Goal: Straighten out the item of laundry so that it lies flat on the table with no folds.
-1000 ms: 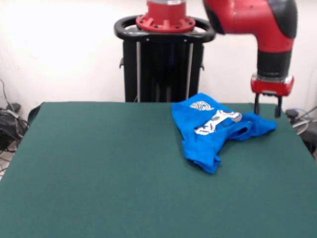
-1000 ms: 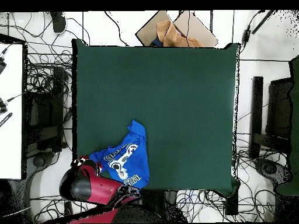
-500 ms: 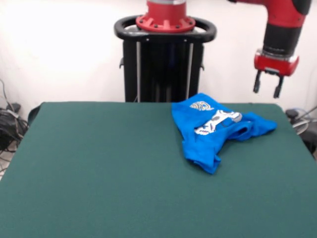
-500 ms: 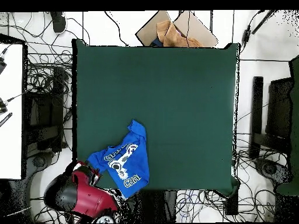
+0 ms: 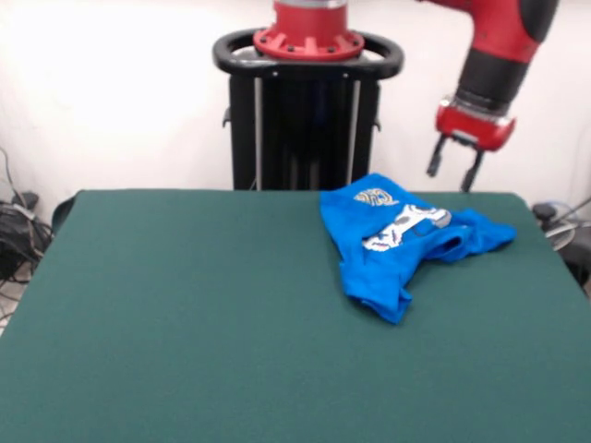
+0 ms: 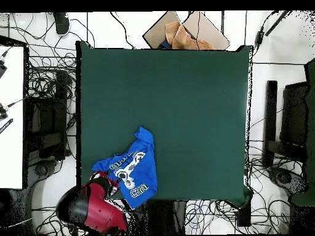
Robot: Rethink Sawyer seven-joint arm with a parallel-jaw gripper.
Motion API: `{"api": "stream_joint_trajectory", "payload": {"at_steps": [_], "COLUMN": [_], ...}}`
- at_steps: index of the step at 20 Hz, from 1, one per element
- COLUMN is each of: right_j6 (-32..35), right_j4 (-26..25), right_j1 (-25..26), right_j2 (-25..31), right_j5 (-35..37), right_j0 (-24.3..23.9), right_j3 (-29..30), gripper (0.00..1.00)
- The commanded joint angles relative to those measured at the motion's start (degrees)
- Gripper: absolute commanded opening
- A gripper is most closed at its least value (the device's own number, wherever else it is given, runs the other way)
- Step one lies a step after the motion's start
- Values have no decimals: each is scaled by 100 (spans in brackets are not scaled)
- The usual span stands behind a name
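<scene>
Crumpled blue T-shirt (image 5: pixel 403 242) near the table's (image 5: pixel 185 314) far edge, gripper (image 5: pixel 452 172) raised above the shirt, fingers apparently spread, empty

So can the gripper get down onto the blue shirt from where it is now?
Probably yes. The gripper hangs open above the table's far edge, beside the crumpled shirt, with nothing between them and nothing lying on the shirt.
</scene>
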Motion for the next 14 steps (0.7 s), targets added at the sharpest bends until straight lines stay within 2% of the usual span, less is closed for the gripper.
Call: {"api": "stream_joint_trajectory", "payload": {"at_steps": [1, 7, 13, 14], "right_j6": [903, 1151, 1167, 1330], "right_j4": [-66, -389, -455, -691], "right_j1": [834, 1242, 1306, 1761], "right_j2": [-368, -194, -109, -47], "right_j5": [-642, -1265, -1403, -1830], "right_j0": [-195, -526, -638, -840], "right_j3": [-561, -620, -620, -804], "gripper": [100, 100, 100, 100]}}
